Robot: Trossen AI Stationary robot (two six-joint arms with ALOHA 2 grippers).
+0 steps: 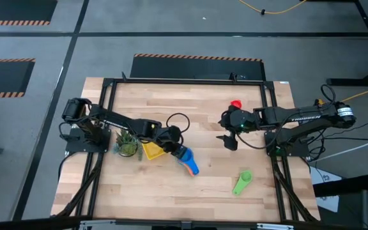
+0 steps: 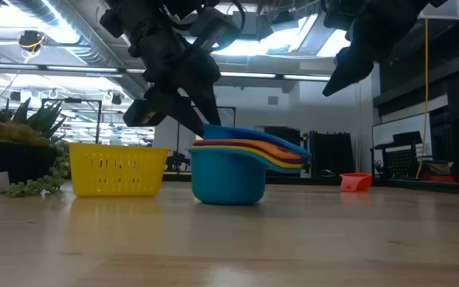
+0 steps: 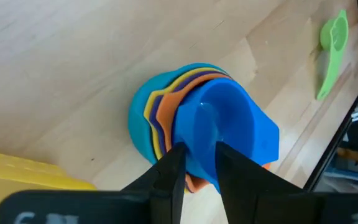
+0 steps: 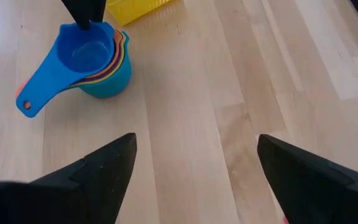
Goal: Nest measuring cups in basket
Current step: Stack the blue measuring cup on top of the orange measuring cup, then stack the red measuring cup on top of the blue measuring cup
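While a nested stack of measuring cups stands just right of the empty basket, the narrow-jawed left gripper straddles its rim — green cup and red cup remain loose, the right gripper waits wide.

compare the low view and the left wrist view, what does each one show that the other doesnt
Only the low view shows the red cup far across the table, the plant and the whole yellow basket standing apart from the stack. Only the left wrist view shows the green cup lying alone on the wood. Both show the nested cups, dark blue on top, outside the basket, with the left tool at the stack's rim.
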